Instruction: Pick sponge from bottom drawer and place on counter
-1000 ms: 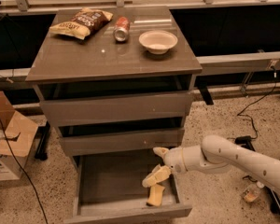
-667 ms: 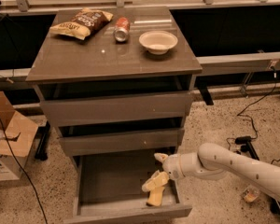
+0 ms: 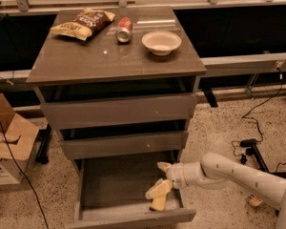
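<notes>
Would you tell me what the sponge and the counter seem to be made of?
The sponge, in the bottom drawer by the gripper: likely foam, matte pale yellow. The counter: hard glossy slab, perhaps laminate; it shows reflections.

My claw (image 3: 160, 178) sits at the right of the bottom drawer (image 3: 112, 182). Bag (image 3: 83, 24), can (image 3: 124, 29) and bowl (image 3: 161, 42) crowd the back of the worktop (image 3: 100, 61); its front is free.

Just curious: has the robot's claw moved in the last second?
Yes. The gripper has dipped slightly toward the front of the bottom drawer, closer to the sponge.
</notes>
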### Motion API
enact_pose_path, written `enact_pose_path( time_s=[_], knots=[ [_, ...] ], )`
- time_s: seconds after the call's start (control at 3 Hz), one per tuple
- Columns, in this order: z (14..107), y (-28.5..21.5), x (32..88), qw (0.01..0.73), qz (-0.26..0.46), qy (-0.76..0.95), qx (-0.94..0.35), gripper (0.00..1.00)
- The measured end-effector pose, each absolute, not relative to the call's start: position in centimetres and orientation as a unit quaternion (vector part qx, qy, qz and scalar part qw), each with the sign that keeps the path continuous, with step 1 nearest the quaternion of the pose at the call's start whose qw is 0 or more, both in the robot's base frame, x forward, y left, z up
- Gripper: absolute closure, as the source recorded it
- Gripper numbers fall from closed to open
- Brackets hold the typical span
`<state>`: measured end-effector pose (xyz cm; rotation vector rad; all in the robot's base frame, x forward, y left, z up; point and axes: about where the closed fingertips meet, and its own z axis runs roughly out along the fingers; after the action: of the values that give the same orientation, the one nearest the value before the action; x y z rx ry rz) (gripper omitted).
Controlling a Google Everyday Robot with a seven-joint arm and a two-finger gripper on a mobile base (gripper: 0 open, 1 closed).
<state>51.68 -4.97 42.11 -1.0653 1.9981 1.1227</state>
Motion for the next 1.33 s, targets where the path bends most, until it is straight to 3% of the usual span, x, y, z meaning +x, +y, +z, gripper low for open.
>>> enact_pose_path(
  time_s=[1.33],
  knots=[
    [31.5,-6.8,55.1,0.282,0.351,0.819,-0.356,0.0]
  ],
)
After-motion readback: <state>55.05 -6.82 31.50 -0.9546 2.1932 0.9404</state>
